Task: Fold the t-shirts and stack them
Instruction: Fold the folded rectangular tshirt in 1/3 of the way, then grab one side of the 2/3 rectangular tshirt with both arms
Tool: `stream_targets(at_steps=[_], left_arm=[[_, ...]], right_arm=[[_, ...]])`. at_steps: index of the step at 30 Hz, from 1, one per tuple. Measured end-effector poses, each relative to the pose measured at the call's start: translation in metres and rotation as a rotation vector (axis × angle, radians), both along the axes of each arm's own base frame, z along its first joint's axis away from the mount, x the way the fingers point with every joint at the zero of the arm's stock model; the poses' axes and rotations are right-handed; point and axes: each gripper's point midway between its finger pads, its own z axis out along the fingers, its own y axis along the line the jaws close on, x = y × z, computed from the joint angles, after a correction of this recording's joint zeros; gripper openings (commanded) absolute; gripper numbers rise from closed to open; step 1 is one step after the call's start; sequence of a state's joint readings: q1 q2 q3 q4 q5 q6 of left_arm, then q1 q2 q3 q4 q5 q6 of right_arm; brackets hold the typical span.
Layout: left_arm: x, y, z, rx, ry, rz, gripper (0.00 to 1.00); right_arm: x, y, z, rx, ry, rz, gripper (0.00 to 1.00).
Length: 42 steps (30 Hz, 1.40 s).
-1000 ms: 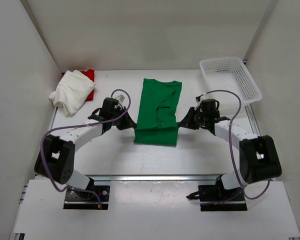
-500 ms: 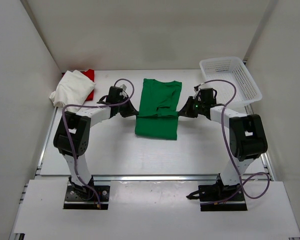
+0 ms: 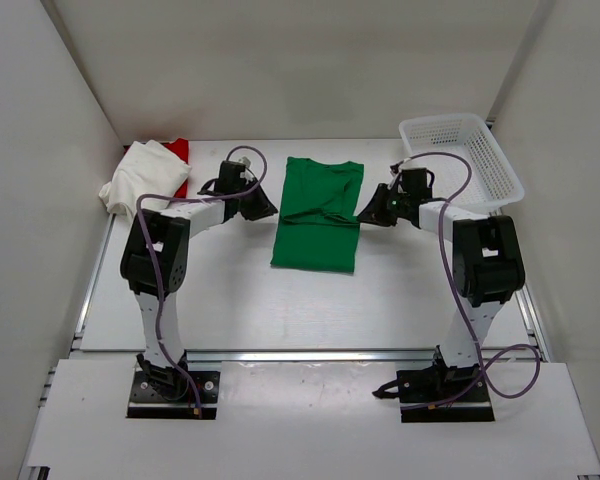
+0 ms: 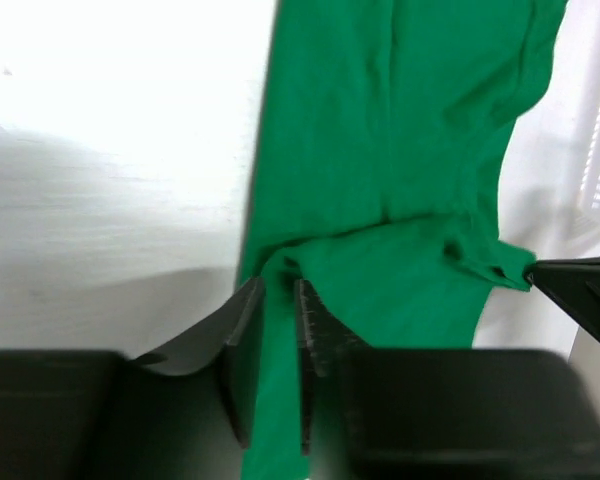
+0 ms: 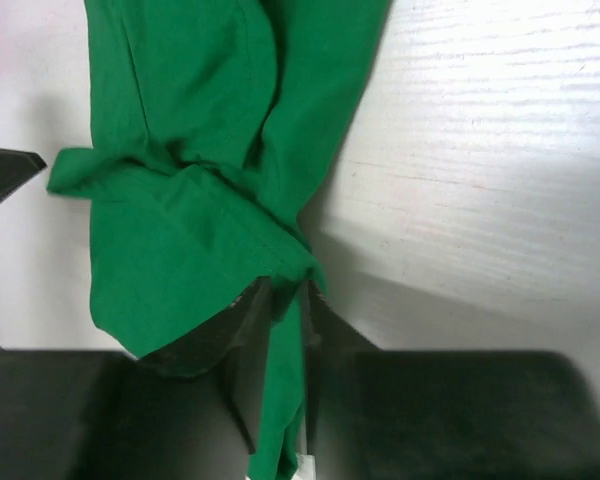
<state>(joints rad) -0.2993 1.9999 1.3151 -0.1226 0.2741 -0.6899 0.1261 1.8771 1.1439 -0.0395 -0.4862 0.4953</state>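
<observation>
Green shirt part-folded, a gripper at each side edge

On the table point(image 3: 230, 300), the green t-shirt point(image 3: 318, 215) lies flat (near end doubled over). The white t-shirt point(image 3: 145, 185) and red t-shirt point(image 3: 180, 150) sit far left of it, the basket point(image 3: 450, 120) right. The left gripper point(image 4: 275, 290) has just let go of its left edge and the right gripper point(image 5: 285, 290) is at its right edge, fingers narrow.

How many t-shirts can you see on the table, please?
3. The green t-shirt lies in the centre; the white t-shirt is bunched at the far left corner; the red t-shirt is mostly hidden beneath it.
</observation>
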Motion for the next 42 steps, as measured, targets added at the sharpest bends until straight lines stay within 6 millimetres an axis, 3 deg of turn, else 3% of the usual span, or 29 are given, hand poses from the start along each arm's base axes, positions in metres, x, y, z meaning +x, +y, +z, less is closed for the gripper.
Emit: stream_targets(at_steps=[3, 7, 8, 11, 12, 15, 19, 20, 23, 26, 31, 34, 39, 42], left_arm=[[0.002, 0.009, 0.005, -0.012, -0.015, 0.035, 0.38], [-0.015, 0.021, 0.028, -0.028, -0.063, 0.095, 0.39], [-0.022, 0.02, 0.037, -0.04, -0.089, 0.098, 0.38], [-0.051, -0.003, 0.056, -0.093, -0.147, 0.054, 0.38], [-0.062, -0.015, 0.057, -0.11, -0.159, 0.026, 0.36], [-0.092, -0.04, 0.032, -0.124, -0.11, -0.049, 0.33], [-0.119, -0.029, -0.031, -0.075, 0.043, -0.044, 0.31], [-0.124, -0.027, -0.039, -0.085, 0.066, -0.038, 0.31], [-0.129, -0.023, -0.037, -0.095, 0.047, -0.036, 0.31], [-0.15, -0.023, -0.037, -0.105, 0.04, -0.053, 0.32], [-0.19, -0.019, -0.036, -0.118, 0.047, -0.094, 0.36], [-0.203, -0.007, -0.031, -0.116, 0.052, -0.083, 0.39], [-0.204, 0.014, 0.0, -0.137, -0.036, -0.045, 0.45], [-0.202, 0.019, 0.017, -0.148, -0.101, -0.037, 0.47]], right_arm=[[0.004, -0.002, 0.002, -0.005, -0.003, -0.005, 0.24], [0.008, -0.003, 0.013, -0.039, -0.033, -0.015, 0.26], [0.008, -0.003, 0.018, -0.051, -0.044, -0.019, 0.16], [0.003, 0.009, 0.039, -0.08, -0.109, 0.005, 0.0], [0.0, 0.016, 0.046, -0.085, -0.133, 0.021, 0.0], [-0.019, 0.043, 0.057, -0.09, -0.177, 0.082, 0.0], [-0.048, 0.07, 0.039, -0.076, -0.139, 0.174, 0.0], [-0.05, 0.073, 0.032, -0.074, -0.122, 0.188, 0.01], [-0.055, 0.076, 0.009, -0.072, -0.066, 0.216, 0.0], [-0.066, 0.075, -0.008, -0.088, -0.025, 0.223, 0.0], [-0.133, 0.074, -0.043, -0.137, 0.053, 0.262, 0.0], [-0.159, 0.07, -0.044, -0.107, 0.037, 0.265, 0.0], [-0.174, 0.054, -0.039, -0.088, 0.024, 0.221, 0.01], [-0.183, 0.052, -0.024, -0.062, -0.015, 0.216, 0.04]])
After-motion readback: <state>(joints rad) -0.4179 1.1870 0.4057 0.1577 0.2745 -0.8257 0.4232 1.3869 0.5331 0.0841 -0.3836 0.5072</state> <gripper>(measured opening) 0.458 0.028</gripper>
